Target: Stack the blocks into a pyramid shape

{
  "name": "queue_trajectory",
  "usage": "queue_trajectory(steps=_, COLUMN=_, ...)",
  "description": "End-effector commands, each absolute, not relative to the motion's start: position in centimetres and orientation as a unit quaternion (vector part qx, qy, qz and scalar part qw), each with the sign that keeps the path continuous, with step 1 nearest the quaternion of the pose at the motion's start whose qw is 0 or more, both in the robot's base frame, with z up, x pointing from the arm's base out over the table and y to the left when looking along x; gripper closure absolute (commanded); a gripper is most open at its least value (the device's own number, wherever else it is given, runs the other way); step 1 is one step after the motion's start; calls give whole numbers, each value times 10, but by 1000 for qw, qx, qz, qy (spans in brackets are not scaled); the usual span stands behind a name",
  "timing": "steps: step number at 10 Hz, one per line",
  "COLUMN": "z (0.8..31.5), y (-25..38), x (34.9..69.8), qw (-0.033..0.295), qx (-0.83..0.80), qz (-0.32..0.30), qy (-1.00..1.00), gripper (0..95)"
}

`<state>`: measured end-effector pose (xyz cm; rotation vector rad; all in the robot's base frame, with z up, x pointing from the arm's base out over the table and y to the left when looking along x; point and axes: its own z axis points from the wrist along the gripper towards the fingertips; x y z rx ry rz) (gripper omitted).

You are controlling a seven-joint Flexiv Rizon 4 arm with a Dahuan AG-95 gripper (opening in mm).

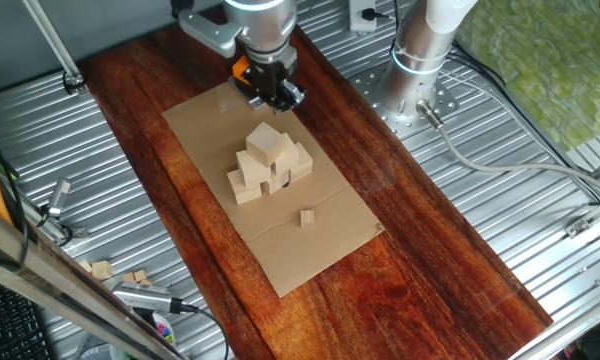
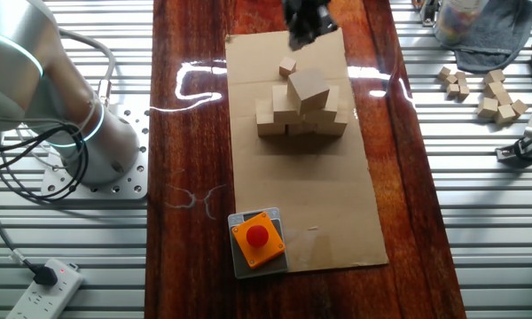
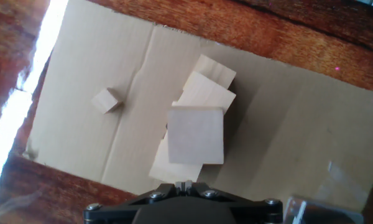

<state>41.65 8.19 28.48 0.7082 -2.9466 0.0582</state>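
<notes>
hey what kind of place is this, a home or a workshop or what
Most likely a robotics lab bench, not a home. A robot arm is bolted to a ribbed metal table, a cardboard sheet holds stacked wooden blocks, and an orange box with a button sits nearby.

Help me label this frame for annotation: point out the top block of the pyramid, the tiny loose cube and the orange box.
top block (image 3: 196, 134), hand view, middle of its upper face.
tiny loose cube (image 1: 307, 217), one fixed view, its middle, on the cardboard.
orange box (image 2: 258, 239), the other fixed view, its orange top beside the red button.
</notes>
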Motion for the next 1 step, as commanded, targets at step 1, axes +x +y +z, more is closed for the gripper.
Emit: queue_trajectory(steps=1, z=284, y=84, x=416, qw=53, qx=236, qz=21, qy=-970, gripper=950)
